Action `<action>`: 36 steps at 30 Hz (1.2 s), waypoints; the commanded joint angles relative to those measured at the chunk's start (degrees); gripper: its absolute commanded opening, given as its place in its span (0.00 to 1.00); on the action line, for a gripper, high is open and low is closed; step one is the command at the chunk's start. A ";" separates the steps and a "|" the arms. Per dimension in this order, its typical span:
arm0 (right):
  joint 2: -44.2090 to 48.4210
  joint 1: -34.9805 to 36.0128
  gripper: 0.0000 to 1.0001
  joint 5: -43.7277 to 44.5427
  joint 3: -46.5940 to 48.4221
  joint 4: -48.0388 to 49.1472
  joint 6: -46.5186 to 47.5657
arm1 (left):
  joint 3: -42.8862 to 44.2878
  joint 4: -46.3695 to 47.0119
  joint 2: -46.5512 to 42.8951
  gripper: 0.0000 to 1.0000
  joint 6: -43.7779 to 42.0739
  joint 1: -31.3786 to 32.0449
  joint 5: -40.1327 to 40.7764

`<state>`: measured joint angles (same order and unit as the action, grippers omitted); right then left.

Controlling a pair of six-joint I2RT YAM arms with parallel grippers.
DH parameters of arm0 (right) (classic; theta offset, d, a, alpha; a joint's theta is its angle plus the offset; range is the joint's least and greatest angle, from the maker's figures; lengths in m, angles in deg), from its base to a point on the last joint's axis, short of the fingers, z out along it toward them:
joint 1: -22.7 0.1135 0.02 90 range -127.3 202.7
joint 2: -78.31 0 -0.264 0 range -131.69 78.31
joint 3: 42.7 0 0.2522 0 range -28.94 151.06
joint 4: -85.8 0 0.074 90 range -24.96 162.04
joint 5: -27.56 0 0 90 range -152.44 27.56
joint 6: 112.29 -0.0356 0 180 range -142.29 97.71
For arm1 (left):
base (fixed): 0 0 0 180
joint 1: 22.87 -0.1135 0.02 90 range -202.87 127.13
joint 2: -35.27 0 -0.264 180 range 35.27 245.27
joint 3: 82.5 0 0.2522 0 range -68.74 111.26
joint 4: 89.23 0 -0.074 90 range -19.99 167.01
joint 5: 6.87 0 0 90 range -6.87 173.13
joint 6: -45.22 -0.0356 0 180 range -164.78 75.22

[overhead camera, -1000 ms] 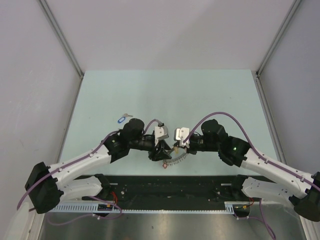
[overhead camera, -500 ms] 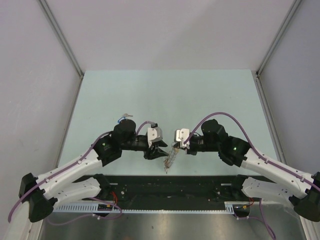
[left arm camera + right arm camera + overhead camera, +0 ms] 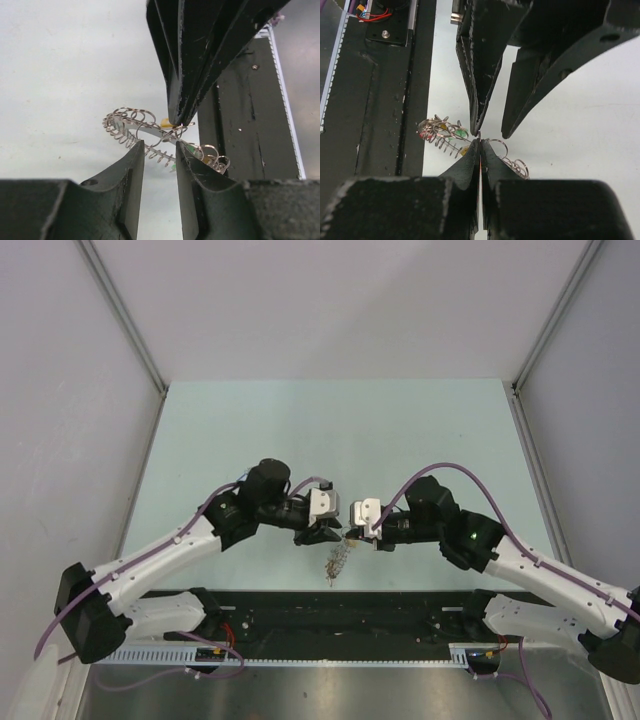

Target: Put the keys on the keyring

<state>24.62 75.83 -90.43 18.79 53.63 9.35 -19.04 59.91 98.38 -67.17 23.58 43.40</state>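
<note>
Item: keyring (image 3: 335,562), one, a wire ring crowded with small silver loops and carrying a green tag (image 3: 462,133). It hangs over the table (image 3: 300,420), near the table's six o'clock edge. Holder: right pincer (image 3: 479,146), reaching in from three o'clock and clenched on the top run of the wire, with the bunch drooping to either side of its tips. Second tool: left pincer (image 3: 159,150), reaching in from nine o'clock, jaws parted by a narrow gap and straddling one loop just under the right tips. You cannot tell whether either of its fingers touches metal. Position: seen from overhead, the bunch dangles at six o'clock of the point where the two pincers meet. Handling, by judgement: the bunch is light but loose and apt to swing. The wire itself looks stiff, thin and slick, so it will likely twist or slip in a flat pinch. Take hold on a bare stretch of the ring close beside the right tips. Avoid the dangling loops, which would pivot away from you.
</note>
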 commanded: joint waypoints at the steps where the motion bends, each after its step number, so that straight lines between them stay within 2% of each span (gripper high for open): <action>1: 1.57 0.14 0.00 -2.42 3.43 1.80 0.71 | 3.92 -3.02 2.53 0.35 -5.46 -0.23 -7.29; 5: 1.48 0.14 0.00 -2.69 3.52 1.45 0.79 | 4.62 -3.11 3.60 0.32 -5.73 -0.23 -11.07; 10: 1.48 0.14 0.00 -2.77 3.60 1.71 0.79 | 4.27 -2.32 4.04 0.23 -4.77 -0.23 -13.88; 23: 2.19 0.05 0.00 -2.16 3.60 1.63 0.53 | 1.90 0.58 3.34 0.02 -2.40 -0.23 -14.68; 26: 2.54 -0.04 0.00 -1.98 3.69 1.54 0.35 | 1.11 1.98 2.72 0.02 -1.26 -0.23 -14.94; 36: 2.80 -0.13 0.00 -1.98 3.60 1.89 0.00 | -4.25 12.44 -0.18 0.22 7.80 -0.23 -17.67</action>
<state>26.15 75.85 -92.39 19.34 52.18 9.24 -21.32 66.23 100.58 -64.51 23.30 30.44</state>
